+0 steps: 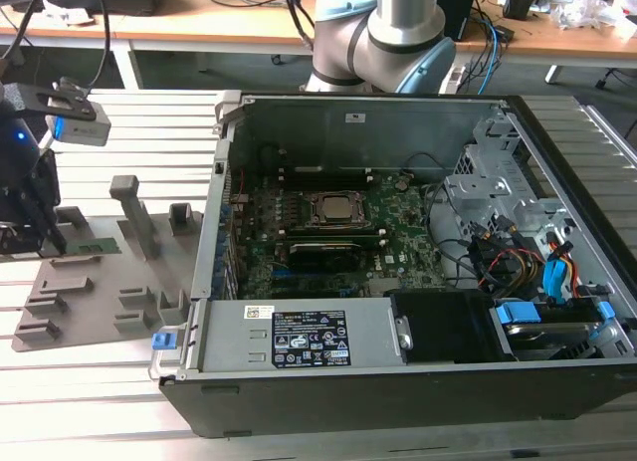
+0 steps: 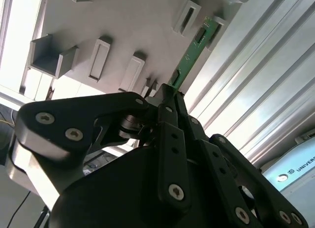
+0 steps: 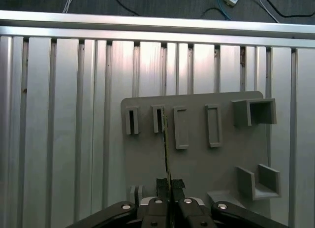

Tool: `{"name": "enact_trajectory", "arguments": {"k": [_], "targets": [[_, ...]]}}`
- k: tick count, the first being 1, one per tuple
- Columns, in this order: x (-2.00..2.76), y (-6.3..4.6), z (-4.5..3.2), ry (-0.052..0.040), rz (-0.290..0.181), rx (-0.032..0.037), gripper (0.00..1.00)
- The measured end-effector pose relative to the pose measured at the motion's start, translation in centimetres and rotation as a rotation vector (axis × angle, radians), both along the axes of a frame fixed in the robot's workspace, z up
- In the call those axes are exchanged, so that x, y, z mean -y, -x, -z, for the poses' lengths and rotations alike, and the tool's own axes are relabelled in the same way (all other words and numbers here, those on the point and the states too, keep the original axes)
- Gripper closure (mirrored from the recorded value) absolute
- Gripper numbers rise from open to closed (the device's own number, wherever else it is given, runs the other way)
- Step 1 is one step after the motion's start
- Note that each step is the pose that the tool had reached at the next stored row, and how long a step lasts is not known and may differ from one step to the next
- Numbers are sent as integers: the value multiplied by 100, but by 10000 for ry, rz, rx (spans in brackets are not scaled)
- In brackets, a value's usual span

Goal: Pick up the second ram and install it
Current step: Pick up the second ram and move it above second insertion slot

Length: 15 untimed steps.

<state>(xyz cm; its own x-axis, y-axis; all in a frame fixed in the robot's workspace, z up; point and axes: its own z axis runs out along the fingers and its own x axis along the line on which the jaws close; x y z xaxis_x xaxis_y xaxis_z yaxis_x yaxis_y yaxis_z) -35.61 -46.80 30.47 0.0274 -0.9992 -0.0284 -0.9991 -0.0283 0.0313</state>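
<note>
As it hangs over the grey holder plate (image 3: 197,159), end effector (image 3: 169,184): clamped on the second ram (image 3: 166,149).
Second ram: on edge, tip at a slot (image 3: 157,119).
Worktop (image 3: 59,114): slatted metal, computer case (image 1: 398,381) alongside.

Robotics lab — opened computer case (image 1: 398,406), cabled desks (image 1: 249,25)

Matt grey plastic plate (image 3: 197,164), shiny ribbed metal table (image 3: 64,114), matt black fingers (image 2: 167,139)

ram stick (image 2: 190,57) is green with dark chips; gripper (image 2: 168,92) is black; holder plate (image 3: 197,154) is plain grey; table (image 3: 59,114) is ribbed silver; computer case (image 1: 398,401) is black with blue clips (image 1: 518,314) inside, motherboard (image 1: 403,232) green too.
</note>
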Motion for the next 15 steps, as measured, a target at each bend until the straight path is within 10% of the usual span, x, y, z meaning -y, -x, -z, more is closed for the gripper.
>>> {"name": "enact_trajectory", "arguments": {"k": [15], "targets": [[0, 0, -183, 0, 0, -1, 86]]}}
